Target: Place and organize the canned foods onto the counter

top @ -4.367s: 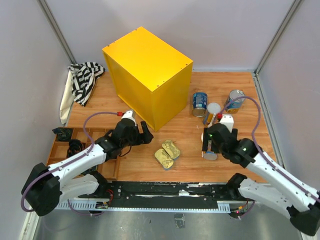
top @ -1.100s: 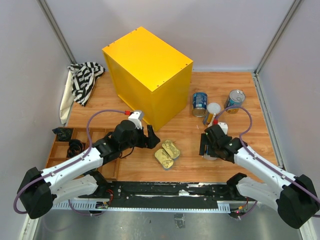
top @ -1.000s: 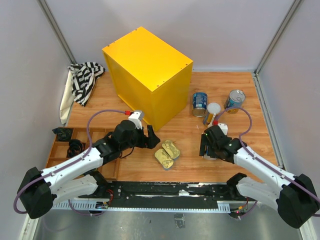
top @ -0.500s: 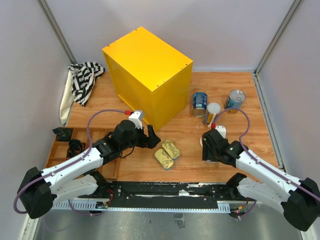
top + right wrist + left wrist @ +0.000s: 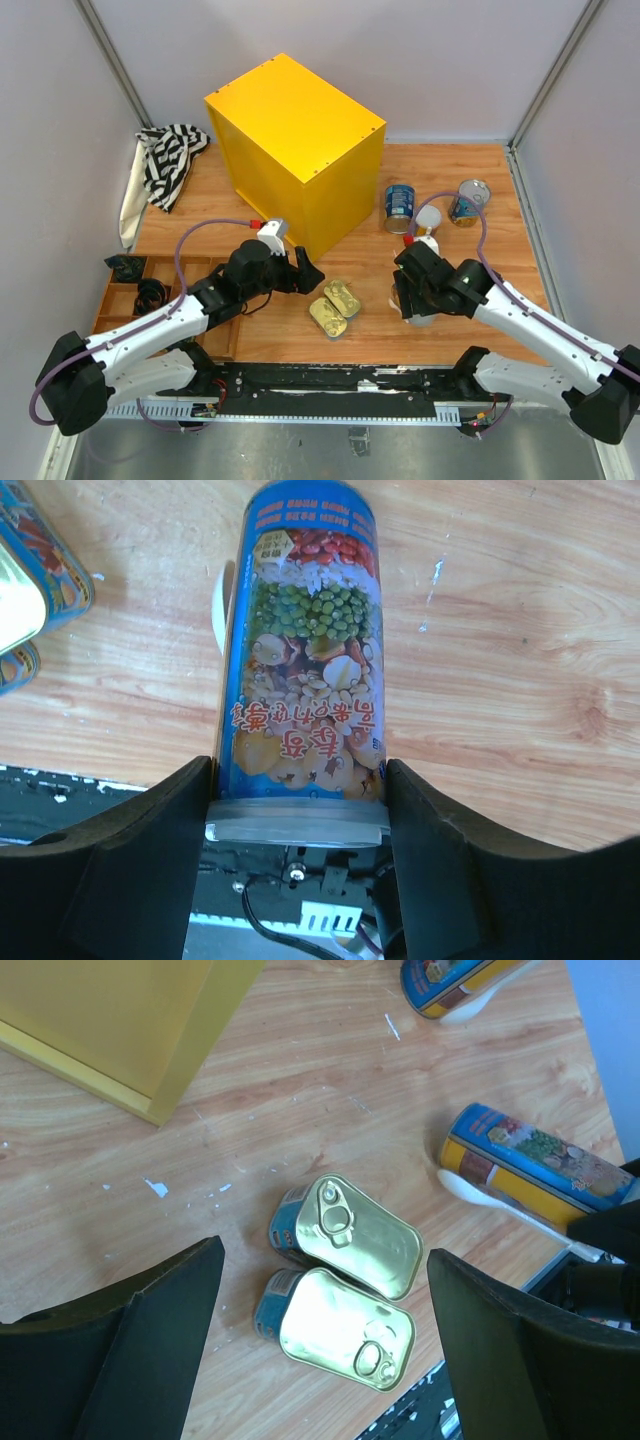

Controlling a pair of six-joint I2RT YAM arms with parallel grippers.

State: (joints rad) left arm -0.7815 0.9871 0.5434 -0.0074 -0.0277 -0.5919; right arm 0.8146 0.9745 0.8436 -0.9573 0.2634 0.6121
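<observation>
Five cans sit on the table (image 5: 370,340), a sixth is held above it, and none is on the yellow cabinet (image 5: 300,130) yet, whose flat top stands at the far left of the wood.

Already being moved is a slim can (image 5: 305,630). It is held on its side above the table at the near right, and the right gripper (image 5: 413,297) is clenched on it, one finger pressed to each side of the label close to the white-lidded end. Gripping across the narrow body makes sense: the round wall would roll away from any other hold, and a grip near one end should let the can be swung upright when it is set down (my reading, not something shown).

Both gold tins (image 5: 345,1285) lie flat and touching each other, near the middle of the table and just near of the cabinet's corner. The left gripper (image 5: 306,272) hangs above them with its jaws spread wide and holding nothing; in the left wrist view the tins fall between the two fingers, apart from both. That looks like a line-up for a grasp on one tin.

Further right and far, well apart from either gripper, one blue-labelled can (image 5: 400,207) lies on its side close to the standing second slim can (image 5: 428,217), with the other blue-labelled can (image 5: 468,202) tilted a little beyond them.
</observation>
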